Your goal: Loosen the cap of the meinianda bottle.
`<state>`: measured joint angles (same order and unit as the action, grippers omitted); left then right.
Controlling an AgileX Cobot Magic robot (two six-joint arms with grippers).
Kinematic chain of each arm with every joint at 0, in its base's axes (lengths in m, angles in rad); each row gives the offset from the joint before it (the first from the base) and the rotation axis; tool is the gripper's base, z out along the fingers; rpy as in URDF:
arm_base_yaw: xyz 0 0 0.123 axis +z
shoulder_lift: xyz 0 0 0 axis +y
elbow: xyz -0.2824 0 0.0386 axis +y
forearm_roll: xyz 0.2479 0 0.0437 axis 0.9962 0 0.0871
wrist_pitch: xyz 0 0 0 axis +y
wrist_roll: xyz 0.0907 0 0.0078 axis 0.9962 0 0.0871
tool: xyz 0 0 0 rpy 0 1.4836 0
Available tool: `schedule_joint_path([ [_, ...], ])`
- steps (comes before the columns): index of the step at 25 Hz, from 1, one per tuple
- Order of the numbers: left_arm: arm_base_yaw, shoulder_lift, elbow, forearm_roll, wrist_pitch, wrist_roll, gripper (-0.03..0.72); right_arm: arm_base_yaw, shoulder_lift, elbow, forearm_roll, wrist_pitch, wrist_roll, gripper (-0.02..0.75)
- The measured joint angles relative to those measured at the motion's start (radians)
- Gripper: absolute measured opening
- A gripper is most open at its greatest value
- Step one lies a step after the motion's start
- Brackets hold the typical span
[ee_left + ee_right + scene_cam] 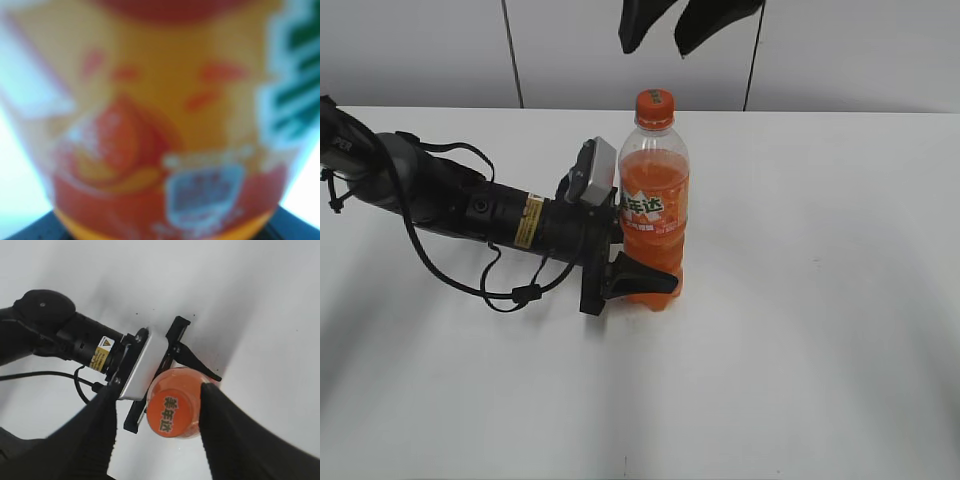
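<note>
The meinianda bottle [655, 200] stands upright on the white table [820, 330], filled with orange drink, and its orange cap [655, 106] is on. My left gripper [655, 272] reaches in from the left and is shut on the bottle's lower body, one black finger [645, 276] showing in front. The left wrist view is filled by the blurred label [165, 125]. My right gripper [655, 50] hangs open above the cap without touching it. From above, its black fingers [220, 435] stand either side of the cap [171, 412].
The left arm [470, 205] lies low across the table's left half, with a looping black cable [510, 292] beside it. A grey wall [860, 50] rises behind the table's far edge.
</note>
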<state>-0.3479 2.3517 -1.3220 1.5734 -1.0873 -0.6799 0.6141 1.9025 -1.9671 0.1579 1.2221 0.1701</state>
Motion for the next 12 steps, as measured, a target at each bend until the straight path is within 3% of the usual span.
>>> schedule_joint_path([
  [12,-0.001,0.000,0.000,0.000,0.005,-0.001,0.410,0.000,0.000,0.000,-0.015,0.001,0.236,0.398],
])
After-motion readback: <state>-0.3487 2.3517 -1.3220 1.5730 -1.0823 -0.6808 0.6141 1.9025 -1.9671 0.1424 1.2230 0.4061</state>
